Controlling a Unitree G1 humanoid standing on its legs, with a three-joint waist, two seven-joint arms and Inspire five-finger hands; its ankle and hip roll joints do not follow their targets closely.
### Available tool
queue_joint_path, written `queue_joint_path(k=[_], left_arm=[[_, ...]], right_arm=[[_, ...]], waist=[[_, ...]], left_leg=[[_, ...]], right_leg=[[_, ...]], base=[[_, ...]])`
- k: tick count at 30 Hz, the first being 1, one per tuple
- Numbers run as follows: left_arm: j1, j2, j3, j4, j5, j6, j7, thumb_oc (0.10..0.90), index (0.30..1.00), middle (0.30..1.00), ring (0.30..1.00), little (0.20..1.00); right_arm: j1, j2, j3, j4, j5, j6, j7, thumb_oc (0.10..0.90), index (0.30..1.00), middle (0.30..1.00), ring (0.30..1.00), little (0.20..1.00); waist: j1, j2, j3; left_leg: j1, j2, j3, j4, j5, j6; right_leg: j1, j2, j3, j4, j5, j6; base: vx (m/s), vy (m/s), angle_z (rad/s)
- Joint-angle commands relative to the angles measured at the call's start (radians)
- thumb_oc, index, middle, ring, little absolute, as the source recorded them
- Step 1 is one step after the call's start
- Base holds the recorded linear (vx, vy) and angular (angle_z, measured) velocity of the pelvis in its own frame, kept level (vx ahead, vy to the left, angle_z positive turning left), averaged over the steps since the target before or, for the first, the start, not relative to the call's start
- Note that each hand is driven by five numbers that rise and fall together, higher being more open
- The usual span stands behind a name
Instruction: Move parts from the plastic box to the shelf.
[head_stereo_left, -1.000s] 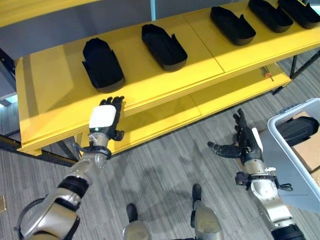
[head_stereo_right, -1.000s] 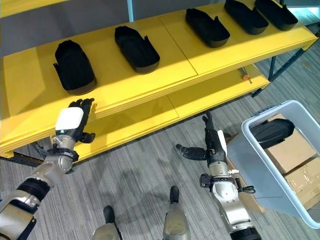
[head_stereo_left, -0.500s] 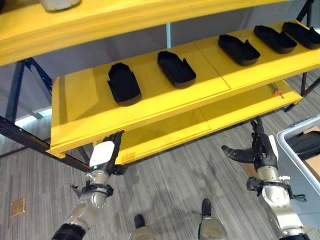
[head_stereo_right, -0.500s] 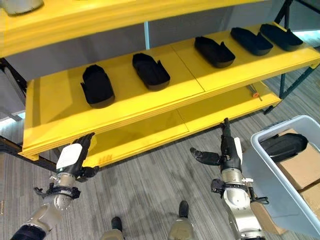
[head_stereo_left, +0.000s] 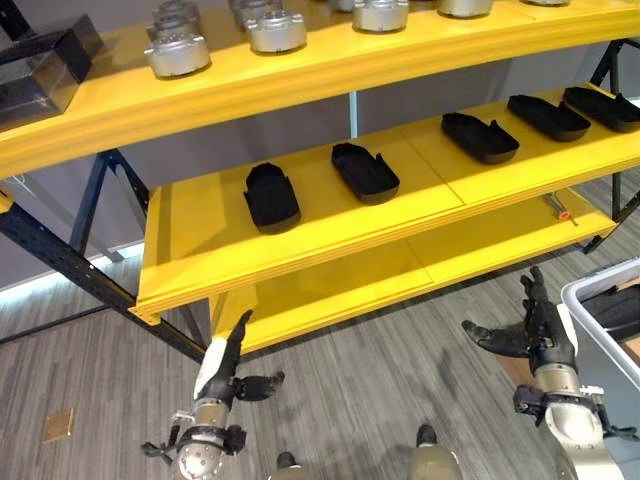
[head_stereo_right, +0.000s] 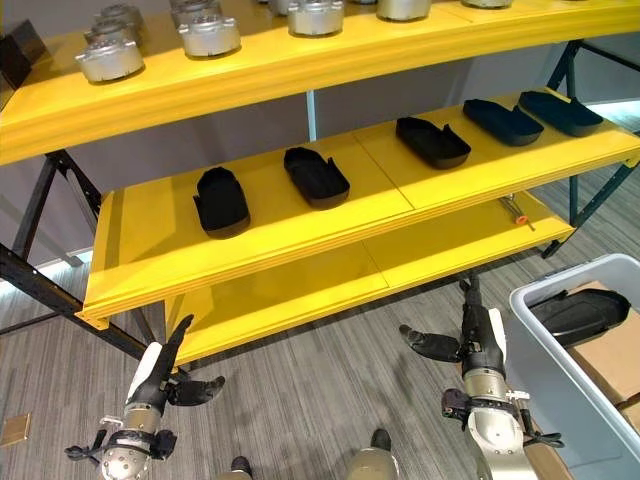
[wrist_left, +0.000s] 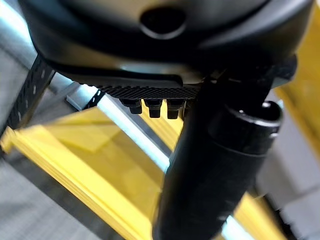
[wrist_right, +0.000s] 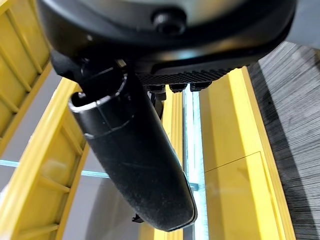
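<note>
Several black moulded parts lie in a row on the middle yellow shelf (head_stereo_left: 320, 240); the leftmost part (head_stereo_left: 271, 196) sits beside another part (head_stereo_left: 365, 172). One more black part (head_stereo_right: 578, 312) rests in the grey plastic box (head_stereo_right: 555, 385) at the lower right. My left hand (head_stereo_left: 225, 370) hangs low over the floor in front of the shelf, open and holding nothing. My right hand (head_stereo_left: 535, 330) is raised beside the box, fingers straight, thumb out, also holding nothing. Both wrist views look past straight fingers (wrist_left: 150, 106) and a thumb (wrist_right: 132, 160) at the yellow shelving.
Silver round metal parts (head_stereo_left: 177, 52) stand on the top shelf. A lower yellow shelf (head_stereo_left: 400, 280) carries a small orange-tipped tool (head_stereo_left: 556, 207). Dark steel rack legs (head_stereo_left: 70, 270) slant down at the left. Cardboard boxes (head_stereo_right: 612, 362) lie in the plastic box. Grey carpet floor spreads in front.
The camera has tilted up and back, bringing the top shelf into view. My left hand has moved away from the shelf edge. The right hand stays open beside the box.
</note>
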Motion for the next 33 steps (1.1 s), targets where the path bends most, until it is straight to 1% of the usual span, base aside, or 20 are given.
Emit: queue_joint_path(k=[1,2,3,5,6,7,8,9,10,11,12,14,16,17,19,20,24,27,30,33], left_arm=[[-0.087,-0.002,0.041,-0.108,-0.144,-0.098,-0.028,0.9,1.0,1.0,1.0,1.0],[-0.097,0.001,0.034,-0.118,-0.159,-0.098,-0.039,0.9,1.0,1.0,1.0,1.0],[-0.097,0.001,0.034,-0.118,-0.159,-0.098,-0.039,0.9,1.0,1.0,1.0,1.0],[-0.105,0.005,0.033,-0.13,-0.166,-0.095,-0.048,0.9,1.0,1.0,1.0,1.0],[-0.104,0.006,0.037,-0.14,-0.174,-0.096,-0.052,0.9,1.0,1.0,1.0,1.0],[-0.1,0.005,0.042,-0.148,-0.182,-0.095,-0.052,0.9,1.0,1.0,1.0,1.0],[-0.098,0.006,0.047,-0.155,-0.18,-0.094,-0.052,0.9,1.0,1.0,1.0,1.0],[-0.102,0.005,0.049,-0.159,-0.168,-0.089,-0.043,0.9,1.0,1.0,1.0,1.0],[-0.103,-0.001,0.057,-0.158,-0.17,-0.091,-0.039,0.9,1.0,1.0,1.0,1.0],[-0.102,-0.003,0.064,-0.161,-0.168,-0.092,-0.036,0.9,1.0,1.0,1.0,1.0],[-0.096,-0.006,0.068,-0.159,-0.17,-0.094,-0.036,0.9,1.0,1.0,1.0,1.0],[-0.097,-0.012,0.069,-0.157,-0.17,-0.096,-0.034,0.9,1.0,1.0,1.0,1.0],[-0.098,-0.008,0.069,-0.164,-0.174,-0.097,-0.031,0.9,1.0,1.0,1.0,1.0],[-0.096,-0.004,0.066,-0.165,-0.179,-0.099,-0.032,0.9,1.0,1.0,1.0,1.0],[-0.084,-0.001,0.069,-0.177,-0.189,-0.103,-0.039,0.9,1.0,1.0,1.0,1.0],[-0.092,0.0,0.057,-0.176,-0.195,-0.105,-0.04,0.9,1.0,1.0,1.0,1.0],[-0.109,0.011,0.042,-0.183,-0.198,-0.111,-0.039,0.9,1.0,1.0,1.0,1.0],[-0.13,0.026,0.025,-0.203,-0.189,-0.117,-0.025,0.9,1.0,1.0,1.0,1.0],[-0.177,0.052,-0.003,-0.207,-0.176,-0.124,-0.012,0.9,1.0,1.0,1.0,1.0],[-0.208,0.06,-0.033,-0.196,-0.176,-0.118,-0.016,0.9,1.0,1.0,1.0,1.0]], right_arm=[[-0.089,-0.063,-0.072,-0.12,0.0,-0.1,0.002,0.9,1.0,1.0,1.0,1.0],[-0.084,-0.07,-0.082,-0.121,0.006,-0.105,0.003,0.9,1.0,1.0,1.0,1.0],[-0.084,-0.07,-0.083,-0.121,0.006,-0.105,0.003,0.9,1.0,1.0,1.0,1.0],[-0.075,-0.074,-0.098,-0.126,0.01,-0.108,0.003,0.9,1.0,1.0,1.0,1.0],[-0.069,-0.075,-0.106,-0.131,0.012,-0.107,0.004,0.9,1.0,1.0,1.0,1.0],[-0.063,-0.073,-0.107,-0.13,0.012,-0.106,0.006,0.9,1.0,1.0,1.0,1.0],[-0.062,-0.07,-0.106,-0.132,0.01,-0.104,0.007,0.9,1.0,1.0,1.0,1.0],[-0.073,-0.067,-0.1,-0.127,0.009,-0.105,0.005,0.9,1.0,1.0,1.0,1.0],[-0.086,-0.066,-0.097,-0.12,0.009,-0.106,0.004,0.9,1.0,1.0,1.0,1.0],[-0.097,-0.063,-0.091,-0.114,0.008,-0.106,0.004,0.9,1.0,1.0,1.0,1.0],[-0.106,-0.06,-0.085,-0.109,0.01,-0.106,0.009,0.9,1.0,1.0,1.0,1.0],[-0.13,-0.053,-0.066,-0.091,0.012,-0.109,0.009,0.9,1.0,1.0,1.0,1.0],[-0.172,-0.047,-0.037,-0.073,0.01,-0.114,0.002,0.9,1.0,1.0,1.0,1.0],[-0.198,-0.045,-0.018,-0.065,0.009,-0.116,0.001,0.9,1.0,1.0,1.0,1.0],[-0.224,-0.036,0.008,-0.063,0.013,-0.119,0.007,0.9,1.0,1.0,1.0,1.0],[-0.229,-0.028,0.015,-0.058,0.019,-0.121,0.005,0.9,1.0,1.0,1.0,1.0],[-0.227,-0.013,0.026,-0.06,0.028,-0.122,0.001,0.9,1.0,1.0,1.0,1.0],[-0.234,-0.003,0.049,-0.058,0.025,-0.117,-0.002,0.9,1.0,1.0,1.0,1.0],[-0.262,0.002,0.087,-0.048,0.024,-0.116,-0.007,0.9,1.0,1.0,1.0,1.0],[-0.263,0.013,0.098,-0.049,0.027,-0.115,-0.006,0.9,1.0,1.0,1.0,1.0]], waist=[[0.002,-0.011,-0.021],[-0.001,-0.014,-0.012],[-0.003,-0.014,-0.01],[-0.01,-0.027,-0.002],[-0.017,-0.035,-0.004],[-0.012,-0.038,-0.007],[-0.004,-0.04,-0.007],[0.014,-0.045,-0.006],[0.024,-0.053,-0.006],[0.037,-0.056,-0.007],[0.043,-0.059,-0.011],[0.067,-0.056,-0.008],[0.097,-0.043,0.004],[0.103,-0.036,0.014],[0.102,-0.027,0.019],[0.097,-0.03,0.021],[0.089,-0.042,0.018],[0.063,-0.054,-0.001],[0.042,-0.052,-0.009],[0.029,-0.046,-0.003]], left_leg=[[-0.037,0.056,-0.016,0.128,0.088,0.006],[-0.062,0.065,-0.028,0.181,0.148,-0.001],[-0.063,0.066,-0.032,0.182,0.148,-0.002],[-0.089,0.079,-0.016,0.23,0.205,0.002],[-0.103,0.074,0.013,0.245,0.197,0.012],[-0.113,0.052,0.005,0.245,0.179,0.018],[-0.121,0.018,-0.024,0.239,0.157,0.026],[-0.149,-0.059,-0.1,0.223,0.11,0.04],[-0.171,-0.119,-0.139,0.207,0.06,0.052],[-0.196,-0.173,-0.178,0.187,0.05,0.06],[-0.206,-0.207,-0.197,0.167,0.037,0.064],[-0.258,-0.292,-0.245,0.145,0.049,0.074],[-0.324,-0.386,-0.343,0.149,0.067,0.078],[-0.338,-0.413,-0.371,0.16,0.068,0.078],[-0.304,-0.396,-0.37,0.151,0.063,0.092],[-0.291,-0.385,-0.347,0.145,0.059,0.098],[-0.257,-0.381,-0.322,0.139,0.037,0.114],[-0.225,-0.372,-0.244,0.139,-0.012,0.153],[-0.207,-0.367,-0.18,0.158,-0.07,0.184],[-0.204,-0.361,-0.158,0.175,-0.101,0.209]], right_leg=[[0.054,0.043,-0.043,0.047,-0.097,-0.083],[0.091,0.06,-0.053,0.015,-0.098,-0.095],[0.096,0.062,-0.056,0.01,-0.096,-0.096],[0.125,0.081,-0.064,-0.025,-0.091,-0.111],[0.138,0.093,-0.068,-0.051,-0.091,-0.119],[0.145,0.102,-0.062,-0.07,-0.089,-0.122],[0.148,0.105,-0.05,-0.078,-0.088,-0.119],[0.143,0.107,-0.027,-0.087,-0.082,-0.117],[0.138,0.11,-0.008,-0.091,-0.072,-0.111],[0.133,0.123,0.014,-0.098,-0.059,-0.111],[0.136,0.138,0.033,-0.104,-0.054,-0.11],[0.137,0.167,0.07,-0.119,-0.042,-0.118],[0.131,0.204,0.125,-0.117,-0.038,-0.129],[0.127,0.223,0.155,-0.109,-0.036,-0.133],[0.12,0.25,0.198,-0.112,-0.024,-0.132],[0.126,0.249,0.205,-0.123,-0.019,-0.134],[0.135,0.242,0.236,-0.146,-0.009,-0.127],[0.131,0.229,0.303,-0.13,-0.016,-0.109],[0.099,0.228,0.387,-0.068,-0.052,-0.097],[0.042,0.241,0.407,0.05,-0.088,-0.095]], base=[[-0.03,-0.266,-0.1],[-0.04,-0.226,-0.15],[-0.04,-0.213,-0.15],[-0.06,-0.222,-0.06],[-0.05,-0.266,-0.04],[-0.01,-0.208,0.05],[0.03,-0.151,-0.09],[0.06,-0.127,-0.28],[0.06,-0.143,-0.49],[0.1,-0.147,-0.48],[0.1,-0.15,-0.6],[0.11,-0.147,-1.28],[0.11,-0.135,-1.34],[0.04,-0.084,-0.2],[0.0,-0.004,-0.55],[0.04,0.046,-1.3],[0.07,0.049,-0.65],[0.12,0.126,-0.92],[0.09,0.154,-1.21],[0.04,0.091,-0.54]])
